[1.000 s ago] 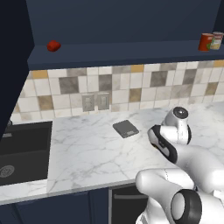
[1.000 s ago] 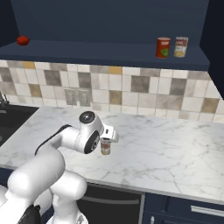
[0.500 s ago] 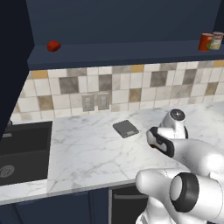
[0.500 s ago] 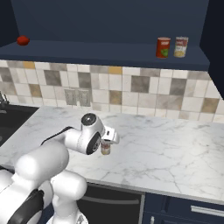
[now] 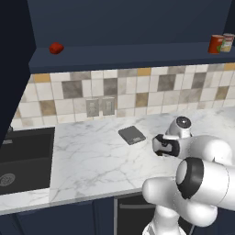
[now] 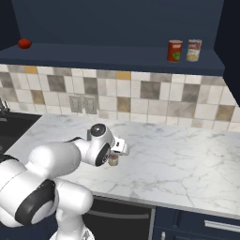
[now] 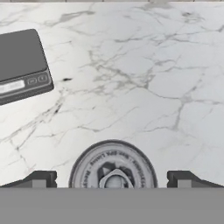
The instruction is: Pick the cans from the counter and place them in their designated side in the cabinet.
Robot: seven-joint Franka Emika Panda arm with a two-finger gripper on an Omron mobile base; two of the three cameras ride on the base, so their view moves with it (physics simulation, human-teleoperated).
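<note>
A small can with a silver top stands upright on the white marble counter. My gripper hangs right above it, pointing down. In the hand view my gripper is open, with its dark fingertips standing either side of the can's lid and apart from it. On the right end of the navy cabinet's open shelf stand two more cans, a red one and a pale-labelled one; they also show in the left base view.
A flat dark kitchen scale lies on the counter left of the gripper, also seen from the hand. A small red lump sits on the shelf's left end. A dark sink basin is at far left. A tiled backsplash runs behind.
The arm's elbow has swung higher. The hand has edged slightly left over the can. The jaws have stayed open.
</note>
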